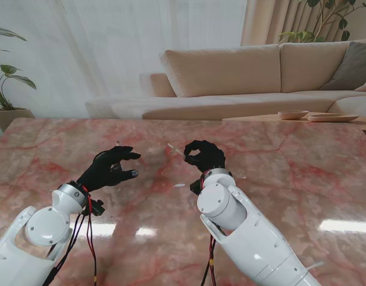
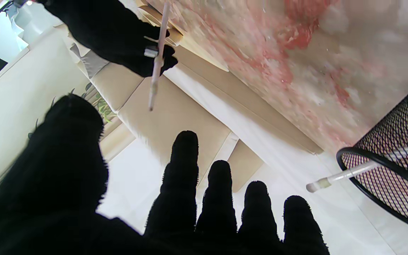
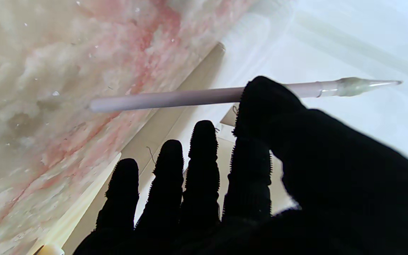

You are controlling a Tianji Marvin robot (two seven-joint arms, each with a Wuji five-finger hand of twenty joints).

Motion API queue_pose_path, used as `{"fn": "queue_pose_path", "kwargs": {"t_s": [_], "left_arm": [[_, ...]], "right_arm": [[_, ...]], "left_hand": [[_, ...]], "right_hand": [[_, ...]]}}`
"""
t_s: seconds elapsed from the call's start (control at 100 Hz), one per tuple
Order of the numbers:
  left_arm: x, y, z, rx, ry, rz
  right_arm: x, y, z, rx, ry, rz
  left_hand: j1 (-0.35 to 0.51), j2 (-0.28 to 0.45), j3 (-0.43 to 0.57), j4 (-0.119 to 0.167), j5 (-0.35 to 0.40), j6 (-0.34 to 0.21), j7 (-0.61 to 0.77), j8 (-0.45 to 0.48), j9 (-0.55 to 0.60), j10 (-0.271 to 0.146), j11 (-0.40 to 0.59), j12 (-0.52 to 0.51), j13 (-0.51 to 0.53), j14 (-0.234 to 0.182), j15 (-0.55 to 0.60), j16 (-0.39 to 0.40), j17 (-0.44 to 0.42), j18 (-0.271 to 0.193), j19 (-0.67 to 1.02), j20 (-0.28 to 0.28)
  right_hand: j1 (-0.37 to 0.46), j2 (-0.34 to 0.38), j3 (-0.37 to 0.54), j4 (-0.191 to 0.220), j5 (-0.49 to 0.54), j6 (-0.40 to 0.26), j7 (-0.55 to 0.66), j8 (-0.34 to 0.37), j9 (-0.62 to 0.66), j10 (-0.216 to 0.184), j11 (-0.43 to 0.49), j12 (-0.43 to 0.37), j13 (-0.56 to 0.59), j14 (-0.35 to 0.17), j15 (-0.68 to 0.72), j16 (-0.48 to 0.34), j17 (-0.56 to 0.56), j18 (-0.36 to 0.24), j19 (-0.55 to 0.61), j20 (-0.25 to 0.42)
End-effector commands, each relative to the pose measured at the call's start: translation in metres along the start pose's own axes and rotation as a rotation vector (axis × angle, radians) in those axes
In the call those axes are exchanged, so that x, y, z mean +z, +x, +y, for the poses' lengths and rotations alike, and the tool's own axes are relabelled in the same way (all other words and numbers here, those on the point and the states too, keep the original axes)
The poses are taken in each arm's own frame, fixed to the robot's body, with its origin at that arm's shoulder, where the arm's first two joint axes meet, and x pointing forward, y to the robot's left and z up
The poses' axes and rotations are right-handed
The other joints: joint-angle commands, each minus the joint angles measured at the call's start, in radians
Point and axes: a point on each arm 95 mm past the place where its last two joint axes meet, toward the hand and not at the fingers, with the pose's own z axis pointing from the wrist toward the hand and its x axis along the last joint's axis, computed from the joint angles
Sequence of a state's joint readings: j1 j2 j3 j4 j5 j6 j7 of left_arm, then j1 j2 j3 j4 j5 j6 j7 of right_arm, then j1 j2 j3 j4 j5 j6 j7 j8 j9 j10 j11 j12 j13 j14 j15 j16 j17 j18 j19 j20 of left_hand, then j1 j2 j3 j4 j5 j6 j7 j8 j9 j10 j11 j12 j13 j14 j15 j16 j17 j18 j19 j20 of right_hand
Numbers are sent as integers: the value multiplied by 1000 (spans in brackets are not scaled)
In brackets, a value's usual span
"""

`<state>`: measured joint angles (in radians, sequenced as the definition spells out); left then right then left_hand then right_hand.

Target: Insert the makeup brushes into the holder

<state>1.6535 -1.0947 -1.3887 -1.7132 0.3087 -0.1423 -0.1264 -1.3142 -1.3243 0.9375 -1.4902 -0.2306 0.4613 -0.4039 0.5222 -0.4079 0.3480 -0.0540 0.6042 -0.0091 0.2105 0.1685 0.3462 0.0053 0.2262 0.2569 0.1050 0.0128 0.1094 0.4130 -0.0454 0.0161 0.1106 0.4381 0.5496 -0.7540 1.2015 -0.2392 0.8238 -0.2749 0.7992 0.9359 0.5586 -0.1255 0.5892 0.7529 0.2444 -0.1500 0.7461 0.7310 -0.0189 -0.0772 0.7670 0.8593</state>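
Now carrying | my right hand pinches a makeup brush | my left hand empty, fingers spread | next: pass brush to my left hand

Bright daylight enters from the curtained window at 12 o'clock. Glare patches streak the counter. Wrist views blur nearby marble.

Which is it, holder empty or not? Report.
Not empty: in the left wrist view one white brush handle pokes out past the rim of the black mesh holder. Whether more are inside, cannot tell.
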Motion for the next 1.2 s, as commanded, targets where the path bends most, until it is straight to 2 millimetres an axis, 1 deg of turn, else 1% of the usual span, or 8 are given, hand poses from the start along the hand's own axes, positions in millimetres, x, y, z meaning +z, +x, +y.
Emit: {"fn": "queue_pose_path", "kwargs": {"t_s": [0.0, 0.21, 0.4, 0.58, 0.62, 0.72, 0.91, 1.19], "left_arm": [[1, -1, 10, -21, -11, -10], [9, 2, 28, -47, -49, -11], [20, 8, 43, -88, -53, -4], [30, 17, 55, -131, -23, 8], [32, 19, 57, -144, -19, 14], [37, 23, 63, -170, -5, 32], [44, 29, 74, -252, 16, 58], [48, 31, 81, -318, 9, 106]], "right_arm": [[-5, 0, 3, 29, 11, 4], [-21, 7, 17, 188, 33, 41], [-35, 11, 22, 333, 89, 67], [-45, 13, 24, 448, 151, 83], [-47, 13, 24, 466, 161, 86], [-49, 12, 23, 506, 191, 96], [-52, 11, 19, 558, 248, 133], [-53, 11, 14, 596, 298, 158]], "left_hand": [[16, -31, 32, -26, -26, 2, 10, 11, -44, -4, 0, 17, -40, 10, -11, 14, -4, -14, -9, 10], [-9, -91, 192, -64, -32, -15, 24, 19, -134, -2, 16, 71, -68, 18, -38, 39, -5, -5, -16, 3], [-42, -184, 390, -90, -23, -92, 64, 39, -153, -13, 11, 102, -68, 25, -47, 33, -3, -3, -18, -14], [-88, -268, 551, -116, -7, -166, 72, 43, -148, -21, 44, 133, -71, 25, -26, 86, -6, -1, -6, 4], [-92, -279, 569, -119, -5, -176, 72, 43, -144, -41, 59, 144, -70, 23, -14, 113, -7, -3, -6, 7], [-105, -295, 609, -125, 14, -192, 88, 50, -132, -47, 105, 187, -62, 31, 33, 186, -9, -1, 6, 28], [-116, -323, 658, -132, 49, -215, 132, 71, -114, -56, 149, 246, -55, 35, 81, 250, -10, 0, 5, 40], [-123, -351, 689, -138, 116, -242, 196, 100, -93, -68, 162, 269, -52, 28, 92, 265, -8, 1, -7, 29]], "right_hand": [[18, 42, 40, 51, 88, -8, 74, 54, -41, 3, -18, -26, -36, -20, -26, -24, -20, -43, -31, 16], [25, 36, 40, 50, 91, 0, 80, 43, -76, 21, -69, -104, -44, -12, -78, -62, -17, -44, -50, 25], [32, 32, 39, 50, 92, 7, 84, 37, -98, 32, -102, -157, -55, -6, -132, -100, -21, -48, -72, 24], [38, 30, 37, 51, 94, 10, 88, 31, -106, 35, -108, -178, -62, -5, -146, -111, -25, -50, -84, 26], [39, 29, 37, 51, 94, 11, 88, 31, -107, 36, -108, -179, -64, -5, -146, -111, -26, -50, -85, 27], [41, 29, 36, 51, 94, 11, 89, 29, -113, 37, -109, -183, -70, -5, -149, -112, -23, -51, -86, 28], [45, 30, 31, 48, 95, 12, 91, 27, -126, 38, -111, -188, -80, -7, -151, -113, -18, -53, -89, 33], [50, 28, 31, 47, 97, 12, 92, 25, -126, 40, -111, -191, -85, -7, -148, -113, -18, -56, -92, 37]]}}
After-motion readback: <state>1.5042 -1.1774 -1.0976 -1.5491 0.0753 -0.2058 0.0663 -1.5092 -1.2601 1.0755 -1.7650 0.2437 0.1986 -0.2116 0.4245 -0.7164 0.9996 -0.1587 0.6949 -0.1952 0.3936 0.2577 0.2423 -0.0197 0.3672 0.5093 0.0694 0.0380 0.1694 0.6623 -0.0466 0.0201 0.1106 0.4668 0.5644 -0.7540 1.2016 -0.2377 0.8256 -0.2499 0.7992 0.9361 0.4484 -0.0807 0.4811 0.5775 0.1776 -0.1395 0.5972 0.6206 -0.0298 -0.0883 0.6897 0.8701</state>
